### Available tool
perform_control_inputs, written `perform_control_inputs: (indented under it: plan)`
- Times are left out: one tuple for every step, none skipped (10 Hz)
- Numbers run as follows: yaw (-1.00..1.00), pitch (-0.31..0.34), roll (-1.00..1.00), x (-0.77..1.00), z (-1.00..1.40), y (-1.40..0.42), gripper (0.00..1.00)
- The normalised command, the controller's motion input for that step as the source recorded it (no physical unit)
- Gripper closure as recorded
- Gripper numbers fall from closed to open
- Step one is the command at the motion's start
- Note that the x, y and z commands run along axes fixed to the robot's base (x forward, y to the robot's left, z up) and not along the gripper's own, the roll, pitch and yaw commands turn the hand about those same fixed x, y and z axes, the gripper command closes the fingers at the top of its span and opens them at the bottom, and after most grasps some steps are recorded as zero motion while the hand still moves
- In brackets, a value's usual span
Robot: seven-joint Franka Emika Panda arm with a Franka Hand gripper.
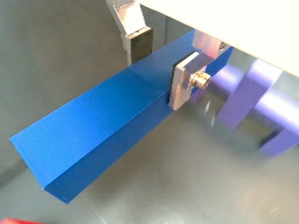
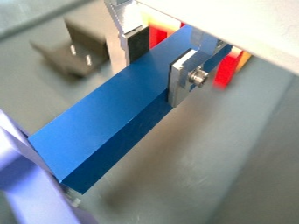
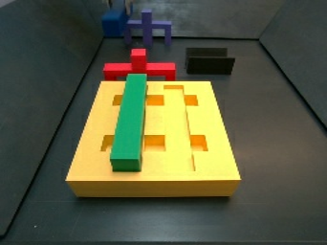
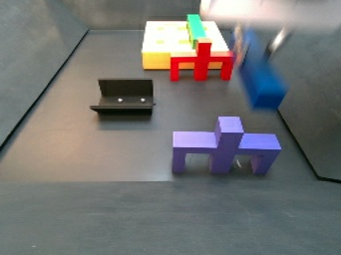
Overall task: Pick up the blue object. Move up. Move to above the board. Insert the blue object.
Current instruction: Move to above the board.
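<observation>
Now the end effector (image 2: 156, 64) clamps the blue object (image 2: 117, 114), hanging lengthwise, tilted off the floor

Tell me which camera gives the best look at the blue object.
A wrist view: the blue object fills the frame, clamped between the gripper fingers. Both wrist views show this. A side view shows it hanging, motion-blurred; in another it is a small patch at the back.

Piece count on the dark floor

One gripper (image 1: 163, 63), one blue object (image 1: 111, 122), one board (image 3: 156, 163), one green bar (image 3: 130, 120), one red piece (image 4: 200, 62), one purplish-blue legged piece (image 4: 224, 147), one fixture (image 4: 124, 97).
</observation>
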Motion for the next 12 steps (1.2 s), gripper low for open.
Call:
perform_control_inputs:
  plan:
    - [0.01, 0.054, 0.07, -0.02, 1.40, 0.00, 1.00]
    - [0.01, 0.050, 0.06, 0.01, 1.40, -0.01, 1.00]
    - [0.00, 0.090, 0.00, 0.02, 1.40, 0.00, 1.00]
    - [0.00, 0.092, -0.01, 0.01, 1.40, 0.00, 1.00]
    - [0.00, 0.077, 0.00, 0.01, 0.71, -0.01, 1.00]
    - [0.00, 0.060, 0.01, 0.04, 0.21, 0.01, 1.00]
    - [0.02, 0.445, -0.01, 0.54, 0.17, -1.40, 1.00]
    - [0.03, 0.451, 0.02, 0.54, 0.17, -1.40, 1.00]
    - [0.04, 0.430, 0.03, 0.57, 0.17, -1.40, 1.00]
    - [0.01, 0.322, -0.07, 0.60, 0.18, -1.40, 1.00]
    - [0.02, 0.240, -0.01, 0.59, 0.18, -1.40, 1.00]
    - [0.02, 0.181, 0.02, 0.59, 0.18, -1.40, 1.00]
